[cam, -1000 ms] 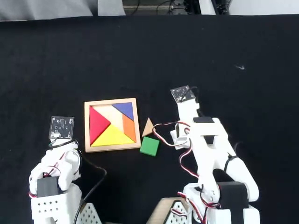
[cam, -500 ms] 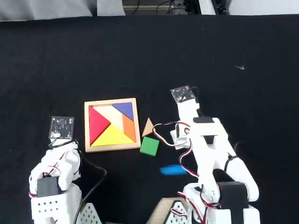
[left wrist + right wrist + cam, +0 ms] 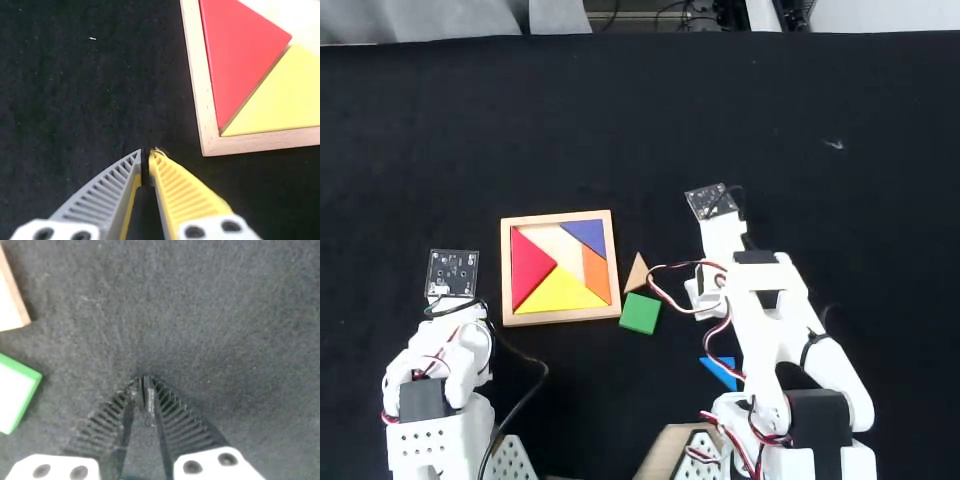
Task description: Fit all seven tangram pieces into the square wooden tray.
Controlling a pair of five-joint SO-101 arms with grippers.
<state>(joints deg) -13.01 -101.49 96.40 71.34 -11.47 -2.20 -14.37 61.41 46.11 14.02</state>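
Blue piece (image 3: 720, 371) dropped in by the right arm (image 3: 775, 320) base. Left gripper (image 3: 146, 154) and right gripper (image 3: 141, 382) clenched, empty. Best: open wide, square up on green square (image 3: 640, 313) before gripping.

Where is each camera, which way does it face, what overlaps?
High view: fixed overhead, looking down at square wooden tray, left arm, right arm.
Left wrist view: on left wrist, facing tray corner past shut left pincer.
Right wrist view: on right wrist, facing green square block past shut right pincer.
Shared: tray in all three.
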